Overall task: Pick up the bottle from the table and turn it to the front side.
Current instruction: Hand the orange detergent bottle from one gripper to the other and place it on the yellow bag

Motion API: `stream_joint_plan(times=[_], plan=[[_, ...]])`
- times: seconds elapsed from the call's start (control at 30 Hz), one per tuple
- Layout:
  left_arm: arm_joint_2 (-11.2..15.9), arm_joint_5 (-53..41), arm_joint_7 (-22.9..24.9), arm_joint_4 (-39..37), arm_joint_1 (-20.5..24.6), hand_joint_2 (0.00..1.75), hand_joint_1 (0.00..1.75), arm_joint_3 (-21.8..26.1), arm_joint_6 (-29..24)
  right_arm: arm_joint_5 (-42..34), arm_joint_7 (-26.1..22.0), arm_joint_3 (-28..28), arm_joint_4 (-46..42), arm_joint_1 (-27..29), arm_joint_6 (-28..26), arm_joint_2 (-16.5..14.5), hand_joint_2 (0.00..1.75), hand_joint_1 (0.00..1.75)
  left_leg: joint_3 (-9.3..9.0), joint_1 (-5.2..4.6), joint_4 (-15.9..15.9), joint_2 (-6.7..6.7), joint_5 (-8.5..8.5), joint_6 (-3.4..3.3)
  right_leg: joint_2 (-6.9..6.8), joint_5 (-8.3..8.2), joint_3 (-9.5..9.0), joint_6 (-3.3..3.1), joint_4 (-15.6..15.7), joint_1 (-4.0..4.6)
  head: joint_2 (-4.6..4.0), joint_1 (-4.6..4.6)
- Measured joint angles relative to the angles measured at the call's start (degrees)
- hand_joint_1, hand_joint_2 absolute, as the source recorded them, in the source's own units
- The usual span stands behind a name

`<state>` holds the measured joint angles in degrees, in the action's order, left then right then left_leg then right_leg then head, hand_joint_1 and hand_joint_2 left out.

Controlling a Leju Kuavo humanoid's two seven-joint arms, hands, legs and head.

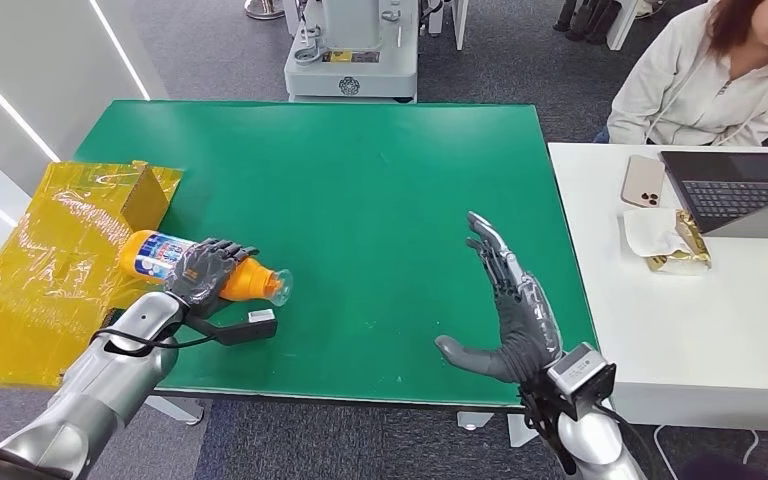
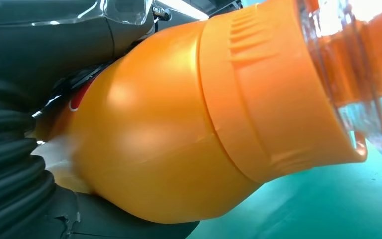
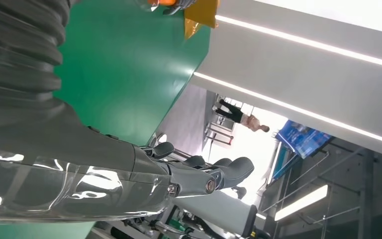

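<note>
Fingers (image 1: 222, 252) of the left hand (image 1: 203, 270) wrap the lying bottle (image 1: 160, 256).

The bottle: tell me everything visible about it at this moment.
The bottle is orange plastic with a blue and white label and a ribbed orange cap under a clear cover. It lies on its side near the left edge of the green table, base toward the yellow box, cap toward the table's middle. The left hand grips it around the middle, fingers over the top. The left wrist view shows its smooth shoulder close up. Whether it is lifted cannot be told.
</note>
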<state>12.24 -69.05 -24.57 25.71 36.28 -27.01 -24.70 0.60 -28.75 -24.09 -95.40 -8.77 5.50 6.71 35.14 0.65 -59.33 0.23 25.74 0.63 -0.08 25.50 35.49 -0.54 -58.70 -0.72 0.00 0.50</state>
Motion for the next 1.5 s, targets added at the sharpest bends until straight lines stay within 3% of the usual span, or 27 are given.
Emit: stream_joint_plan(times=[0.2, 0.6, 1.37, 1.5], plan=[[-3.2, 1.2, 7.6, -2.9, 3.7, 1.75, 1.75, 0.2, 8.0, 1.9, 1.0, 0.0, -0.3, 2.0, -1.2, 0.0, 1.75, 0.00, 0.03, -0.01, 0.0, -0.11, 0.00, 0.00, -0.13, 0.00, -0.03, 0.00, 0.0, 0.00, 0.00, 0.00], [-5.3, -0.4, 16.8, -7.2, 6.1, 1.75, 1.75, 0.6, 13.0, 3.2, 4.1, 2.8, -6.4, 7.5, -0.9, 0.0, 1.75, 0.00, 0.03, 0.00, 0.0, -0.03, 0.02, -0.01, -0.04, 0.01, 0.01, 0.00, 0.0, 0.00, 0.00, 0.00], [-3.0, -0.4, 18.5, -9.1, 3.8, 1.75, 1.75, 4.6, 12.8, 4.3, 4.0, 4.6, -6.6, 7.4, 1.5, -1.2, 1.75, 0.00, 0.05, 0.00, 0.0, -0.06, 0.01, -0.01, -0.07, 0.01, 0.00, 0.00, 0.0, 0.00, 0.00, 0.01], [-2.7, -1.4, 17.4, -9.1, 3.5, 1.75, 1.52, 4.6, 11.9, 4.3, 3.6, 4.7, -6.4, 7.7, 1.9, -1.2, 1.75, 0.00, 0.04, 0.00, 0.0, -0.04, 0.01, -0.01, -0.06, 0.01, 0.00, 0.00, 0.0, 0.00, 0.00, 0.00]])
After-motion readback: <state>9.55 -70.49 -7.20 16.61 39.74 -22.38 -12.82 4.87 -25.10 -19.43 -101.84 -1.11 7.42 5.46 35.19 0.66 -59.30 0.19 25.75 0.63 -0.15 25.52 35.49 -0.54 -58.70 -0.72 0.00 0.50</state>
